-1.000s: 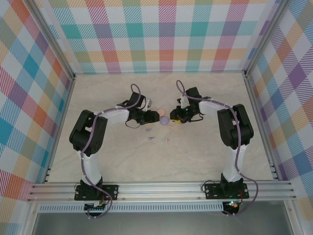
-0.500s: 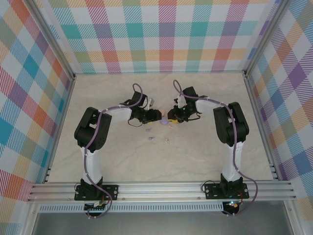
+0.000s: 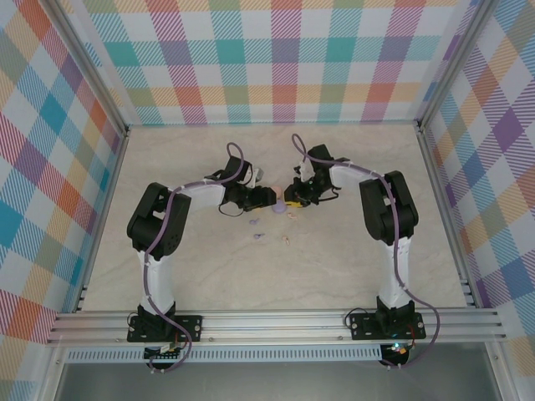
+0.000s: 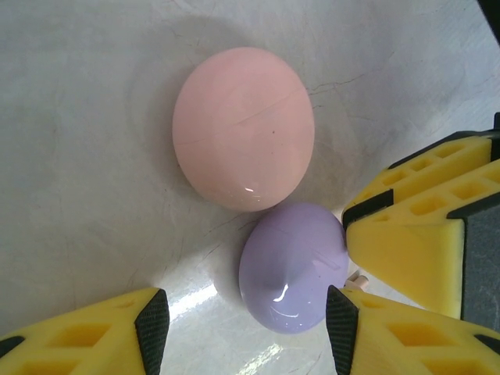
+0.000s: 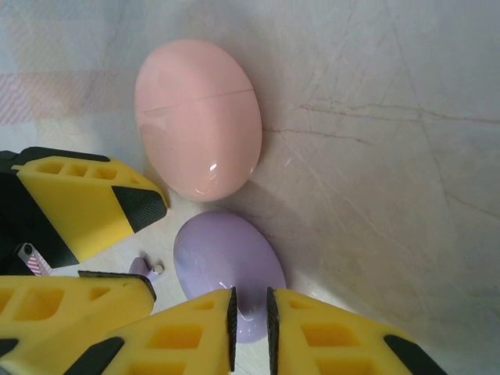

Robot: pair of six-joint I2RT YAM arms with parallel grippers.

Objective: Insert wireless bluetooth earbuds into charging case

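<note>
Two closed charging cases lie touching on the table, a pink one (image 4: 244, 129) and a smaller purple one (image 4: 293, 268). My left gripper (image 4: 247, 332) is open, its pads either side of the purple case's near end, with a gap on the left. Opposite it, my right gripper (image 5: 250, 328) is shut to a thin slit, its tips over the other end of the purple case (image 5: 226, 266). The purple case (image 5: 144, 268) lies between the left gripper's fingers (image 5: 86, 203). In the top view both grippers meet at the cases (image 3: 277, 204).
Loose earbuds lie on the table in front of the cases: two purple (image 3: 252, 222) (image 3: 259, 236) and two pale ones (image 3: 285, 241) (image 3: 291, 213). Plaid walls and metal rails (image 3: 267, 322) ring the pale table.
My right gripper moved left onto the purple case and its jaws closed. My left gripper slid right to the cases, then held still with its opening unchanged.
</note>
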